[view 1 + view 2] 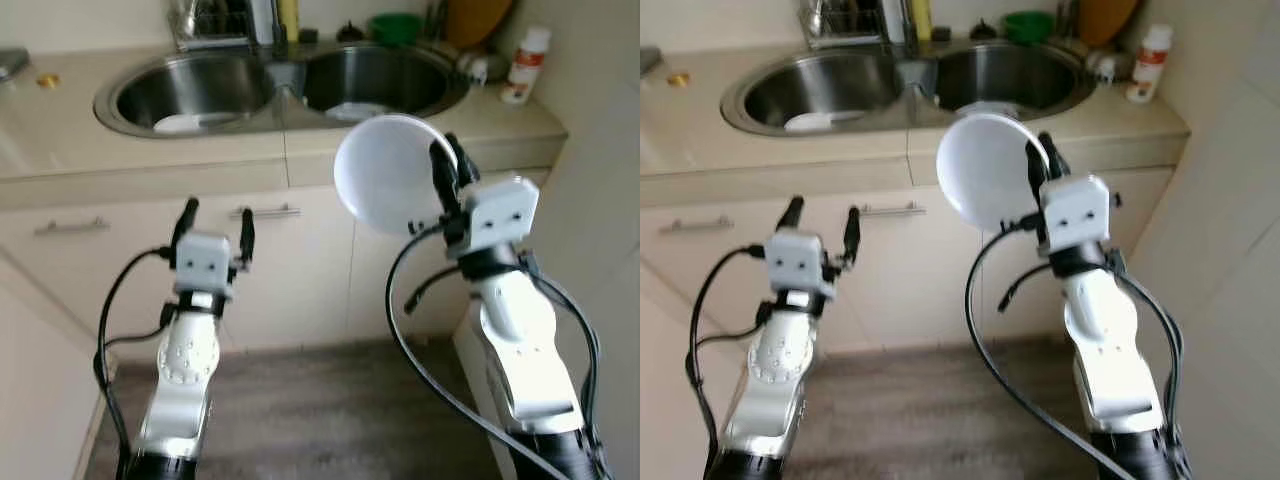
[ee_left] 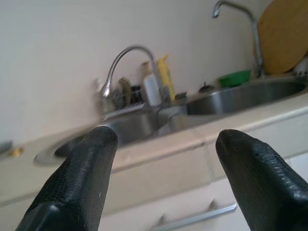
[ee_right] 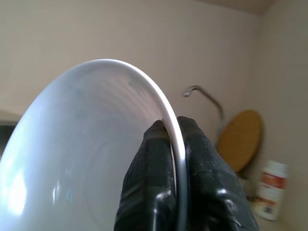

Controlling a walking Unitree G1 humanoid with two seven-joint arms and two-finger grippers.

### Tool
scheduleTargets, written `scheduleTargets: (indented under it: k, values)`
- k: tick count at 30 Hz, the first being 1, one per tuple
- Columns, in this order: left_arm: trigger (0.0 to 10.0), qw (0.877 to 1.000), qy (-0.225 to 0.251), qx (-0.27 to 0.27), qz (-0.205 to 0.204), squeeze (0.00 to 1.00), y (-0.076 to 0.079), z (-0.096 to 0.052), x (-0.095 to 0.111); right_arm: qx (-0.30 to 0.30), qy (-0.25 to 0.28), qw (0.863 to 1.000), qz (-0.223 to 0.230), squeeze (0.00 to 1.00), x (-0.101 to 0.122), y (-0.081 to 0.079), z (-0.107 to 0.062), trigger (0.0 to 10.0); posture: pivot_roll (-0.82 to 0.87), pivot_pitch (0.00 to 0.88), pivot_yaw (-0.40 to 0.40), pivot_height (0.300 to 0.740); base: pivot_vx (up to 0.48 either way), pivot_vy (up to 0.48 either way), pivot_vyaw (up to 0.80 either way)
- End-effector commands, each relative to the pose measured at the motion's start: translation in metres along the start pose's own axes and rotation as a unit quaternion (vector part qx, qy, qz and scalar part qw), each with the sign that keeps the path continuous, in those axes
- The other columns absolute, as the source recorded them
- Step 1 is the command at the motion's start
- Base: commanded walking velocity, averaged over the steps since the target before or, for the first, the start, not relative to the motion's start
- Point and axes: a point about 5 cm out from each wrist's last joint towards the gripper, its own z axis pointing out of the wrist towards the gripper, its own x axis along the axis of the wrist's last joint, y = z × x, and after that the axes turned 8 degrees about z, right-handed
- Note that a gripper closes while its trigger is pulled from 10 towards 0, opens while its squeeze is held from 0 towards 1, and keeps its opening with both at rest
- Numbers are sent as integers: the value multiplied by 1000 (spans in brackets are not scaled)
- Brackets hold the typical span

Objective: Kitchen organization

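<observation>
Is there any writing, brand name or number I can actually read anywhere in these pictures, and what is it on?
No text can be read.
White bottle with the white cap at the counter's right end: it has a reddish label, too small and blurred to read.
Yellow bottle and white bottle behind the sink: no legible print.
White bowl pinched at its rim by the right gripper: plain, unmarked.

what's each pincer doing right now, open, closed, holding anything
Left pincer: open, empty, raised in front of the cabinet drawers.
Right pincer: shut on the rim of the round white bowl, held up before the counter.
</observation>
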Motion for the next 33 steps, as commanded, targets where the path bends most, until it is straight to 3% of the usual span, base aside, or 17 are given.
scheduleTargets:
  k: [1, 15, 26, 33]
  values:
    - [10000, 1000, 13, -4, -6, 0, 4, 1, 6, -16, 27, 999, -12, 0, 10, 7, 2, 0, -144, 0, 25, 740, 341, 0, 0]
    - [10000, 1000, 15, -5, -6, 0, 5, 3, 6, -20, 41, 999, -27, 0, 13, 9, 4, 0, -144, 0, 26, 740, 339, 0, 0]
    - [10000, 1000, 15, -7, -6, 0, 6, 2, 5, -23, 36, 999, -30, 0, 11, 9, 3, 0, -143, 0, 26, 740, 340, 0, 708]
    - [10000, 1000, 15, -7, -7, 0, 7, 2, 5, -26, 35, 999, -31, 0, 11, 9, 3, 0, -146, 0, 26, 740, 338, 0, 0]
